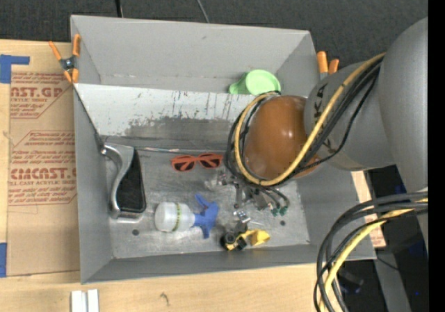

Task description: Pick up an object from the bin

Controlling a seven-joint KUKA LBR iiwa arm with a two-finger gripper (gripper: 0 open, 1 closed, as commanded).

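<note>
Just below the gripper (pixel 243 208) in your view, a yellow-and-black toy (pixel 245 238) is lying close by; whether they're touching, can't tell. You're not getting a read on the gripper's state either, spread or pinched. A blue plastic toy (pixel 206 217) is sitting just left of it, a white bottle (pixel 174 217) further left, and orange sunglasses (pixel 197 161) up-left.

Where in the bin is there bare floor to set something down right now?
Barest is the floor between the black-and-silver tool, the orange sunglasses and the white bottle. A thin strip runs along the front wall, left of the yellow toy. Crowded around the gripper, with the blue figure beside it.
</note>
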